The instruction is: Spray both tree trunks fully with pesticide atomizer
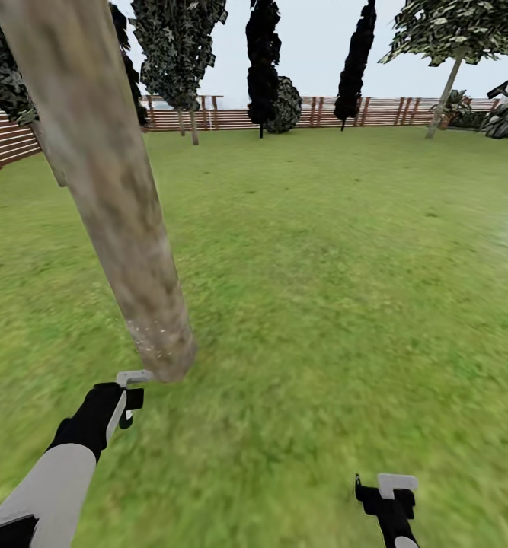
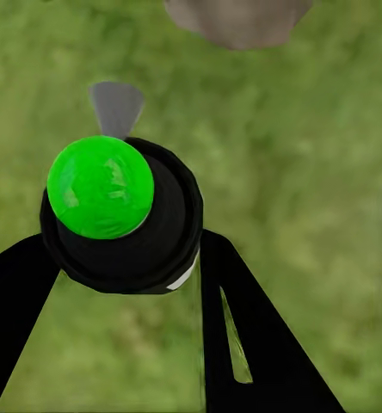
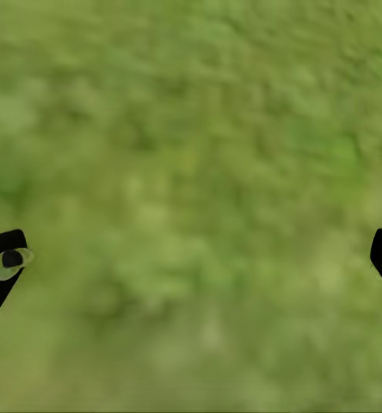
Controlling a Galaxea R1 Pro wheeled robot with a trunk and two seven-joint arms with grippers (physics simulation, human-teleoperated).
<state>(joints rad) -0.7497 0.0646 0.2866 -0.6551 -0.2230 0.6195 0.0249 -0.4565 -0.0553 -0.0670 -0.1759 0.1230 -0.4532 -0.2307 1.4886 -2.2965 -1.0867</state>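
A thick beige-grey tree trunk (image 1: 109,175) leans up the left of the head view, its foot in the grass just ahead of my left arm. Faint pale specks dot its lowest part (image 1: 151,335). My left gripper (image 1: 129,396) is shut on the pesticide atomizer (image 2: 113,215), a black body with a bright green ball top and a grey nozzle that points toward the trunk's base (image 2: 238,19). My right gripper (image 1: 387,491) hangs open over bare grass, with nothing between its fingers (image 3: 2,267). Another tree (image 1: 445,87) with a pale slanted trunk stands far off at the back right.
Green lawn (image 1: 322,266) stretches to a brown slatted fence (image 1: 406,110) along the back. Narrow dark conifers (image 1: 263,61) and a dark bush (image 1: 288,106) stand before the fence. More fence runs at the far left (image 1: 2,137).
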